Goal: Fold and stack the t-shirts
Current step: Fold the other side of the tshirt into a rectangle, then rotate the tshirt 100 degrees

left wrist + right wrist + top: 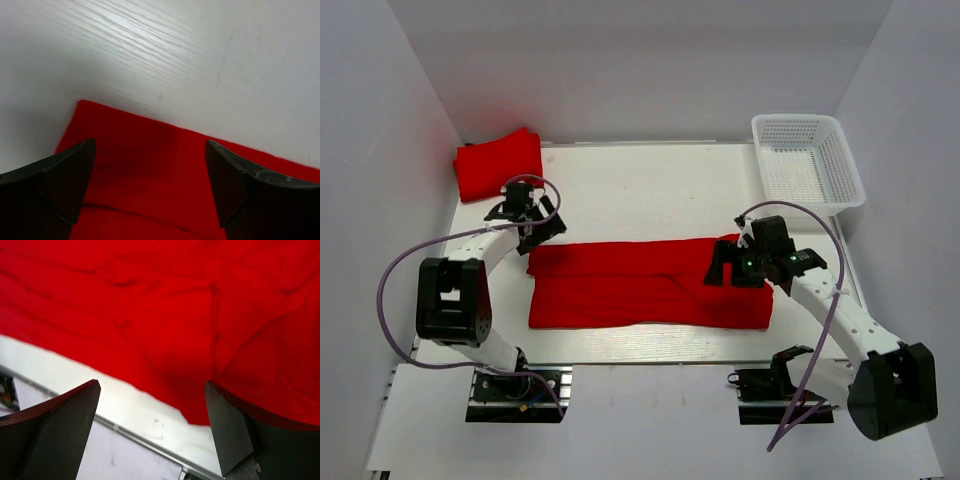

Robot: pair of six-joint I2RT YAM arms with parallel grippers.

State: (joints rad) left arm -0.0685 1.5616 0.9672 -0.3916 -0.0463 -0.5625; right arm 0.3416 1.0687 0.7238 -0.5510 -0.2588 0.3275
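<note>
While one bright red cloth t-shirt (498, 165) sits folded far-left, a second red t-shirt (640, 290) lies spread across the counter (650, 185). The left end effector (532, 228) and right end effector (745, 265) hang above its ends, both wide, empty.

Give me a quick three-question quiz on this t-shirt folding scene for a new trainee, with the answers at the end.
1. True or false: the white mesh basket is empty.
2. How many red shirts lie on the table?
3. Where is the folded t-shirt? A) far left corner, B) in the basket, C) between the two arms.
Key: 1 true. 2 two: the folded one and the long t-shirt in the middle. 3 A.
</note>
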